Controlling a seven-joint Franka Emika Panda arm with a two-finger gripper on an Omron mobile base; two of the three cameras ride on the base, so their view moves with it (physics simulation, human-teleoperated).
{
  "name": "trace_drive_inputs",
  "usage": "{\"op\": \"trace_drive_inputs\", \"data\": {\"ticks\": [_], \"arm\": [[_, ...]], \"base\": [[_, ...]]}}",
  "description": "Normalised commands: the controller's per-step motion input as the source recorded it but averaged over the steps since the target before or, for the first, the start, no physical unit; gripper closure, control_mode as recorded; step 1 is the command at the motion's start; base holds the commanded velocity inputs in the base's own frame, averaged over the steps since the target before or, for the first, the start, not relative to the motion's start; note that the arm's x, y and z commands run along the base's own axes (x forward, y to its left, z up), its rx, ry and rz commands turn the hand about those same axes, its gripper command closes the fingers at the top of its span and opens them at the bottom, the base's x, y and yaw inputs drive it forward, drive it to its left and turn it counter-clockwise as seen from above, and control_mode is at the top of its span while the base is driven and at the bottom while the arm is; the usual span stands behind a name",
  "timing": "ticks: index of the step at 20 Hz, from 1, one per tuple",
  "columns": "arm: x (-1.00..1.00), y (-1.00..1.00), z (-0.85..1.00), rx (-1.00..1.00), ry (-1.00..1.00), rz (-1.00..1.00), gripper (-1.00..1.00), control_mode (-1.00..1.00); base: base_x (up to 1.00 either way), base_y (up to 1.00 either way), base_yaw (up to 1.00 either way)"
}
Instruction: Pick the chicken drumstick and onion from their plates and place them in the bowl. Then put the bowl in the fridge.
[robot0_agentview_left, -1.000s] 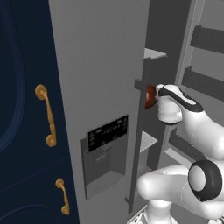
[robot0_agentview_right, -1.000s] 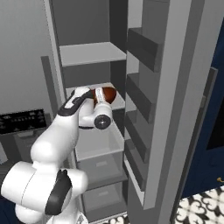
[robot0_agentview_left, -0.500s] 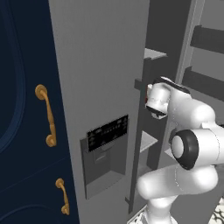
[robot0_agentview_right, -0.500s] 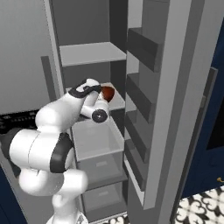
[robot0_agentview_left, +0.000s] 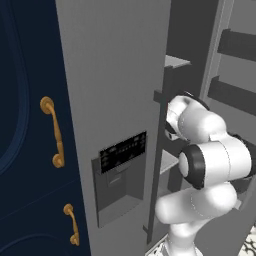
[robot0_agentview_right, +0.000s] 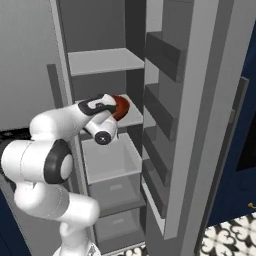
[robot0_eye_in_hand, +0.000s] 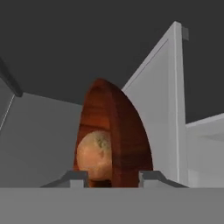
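— Where's the bowl (robot0_agentview_right: 121, 106) sitting?
— On a middle shelf of the open fridge (robot0_agentview_right: 102, 61), reddish-brown, wooden-looking.
— And the onion (robot0_eye_in_hand: 95, 155)?
— It's lying inside the bowl, round and tan-orange.

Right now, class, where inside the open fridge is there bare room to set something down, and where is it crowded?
Free: the upper shelf, bare up to its side walls, and the open drawer below. Crowded: the middle shelf, where the bowl with the onion sits at the claw.
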Motion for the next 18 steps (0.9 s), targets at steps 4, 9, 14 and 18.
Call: {"op": "trace_drive_inputs", "data": {"ticks": [4,9,14,18], "arm": [[-0.23,-0.12,0.38,0.04,-0.16,0.0,-1.0,-1.0],[-0.33,-0.53,0.54,0.14,-0.21,0.0,-1.0,-1.0],[-0.81,-0.11,0.65,0.04,-0.21,0.0,-1.0,-1.0],[-0.93,-0.05,0.82,0.0,-0.24,0.0,-1.0,-1.0]], "base": [[0.0,0.0,0.0],[0.0,0.0,0.0],[0.0,0.0,0.0],[0.0,0.0,0.0]]}}
